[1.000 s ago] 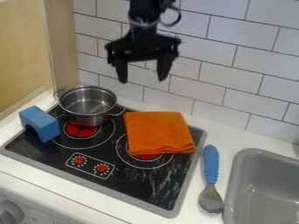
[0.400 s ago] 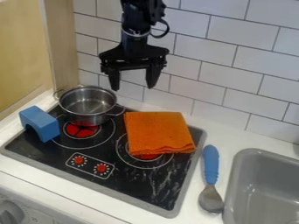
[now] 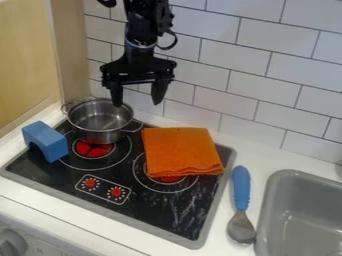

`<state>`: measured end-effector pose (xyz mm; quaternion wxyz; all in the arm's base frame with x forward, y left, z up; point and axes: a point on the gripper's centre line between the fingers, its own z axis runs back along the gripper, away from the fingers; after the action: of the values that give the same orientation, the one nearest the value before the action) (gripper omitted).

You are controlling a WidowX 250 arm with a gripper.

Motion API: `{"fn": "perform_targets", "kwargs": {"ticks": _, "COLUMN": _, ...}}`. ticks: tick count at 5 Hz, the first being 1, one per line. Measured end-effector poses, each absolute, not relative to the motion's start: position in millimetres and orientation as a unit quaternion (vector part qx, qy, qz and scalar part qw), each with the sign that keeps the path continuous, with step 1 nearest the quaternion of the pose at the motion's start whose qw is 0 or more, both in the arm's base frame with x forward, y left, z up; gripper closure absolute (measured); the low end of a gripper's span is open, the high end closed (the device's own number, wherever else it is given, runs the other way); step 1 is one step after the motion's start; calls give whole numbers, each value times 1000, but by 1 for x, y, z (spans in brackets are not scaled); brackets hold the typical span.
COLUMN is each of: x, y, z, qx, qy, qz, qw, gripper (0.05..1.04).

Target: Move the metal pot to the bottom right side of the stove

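Tabletop [image 3: 260, 157]: white; cut off at the left, right and bottom edges
Stove [image 3: 167, 217]: black top, gray border; rear partly covered by the metal pot [image 3: 100, 121] and cloth [image 3: 182, 150]
Sink [image 3: 300, 202]: gray; cut off at right and bottom
Arm [image 3: 141, 30]: black; base out of view
Hand [image 3: 137, 103]: fingers spread; above the rear of the stove; one fingertip overlaps the pot's rear rim, contact cannot be determined
Cloth: orange, folded; hides most of one red burner
Metal pot location: rear left of stove, partly covering the other red burner
Metal pot appearance: silver, shiny, round, upright, open-topped, two loop handles
Spoon [image 3: 241, 190]: blue handle; right of stove
Block [image 3: 45, 141]: blue arch; left corner of stove
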<state>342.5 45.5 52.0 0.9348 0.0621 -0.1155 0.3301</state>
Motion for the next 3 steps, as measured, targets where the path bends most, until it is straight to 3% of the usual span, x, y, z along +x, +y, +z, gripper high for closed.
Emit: {"fn": "perform_targets", "kwargs": {"ticks": 3, "x": 344, "y": 52, "z": 27, "qx": 77, "qy": -104, "qz": 335, "qw": 933, "gripper": 85}}
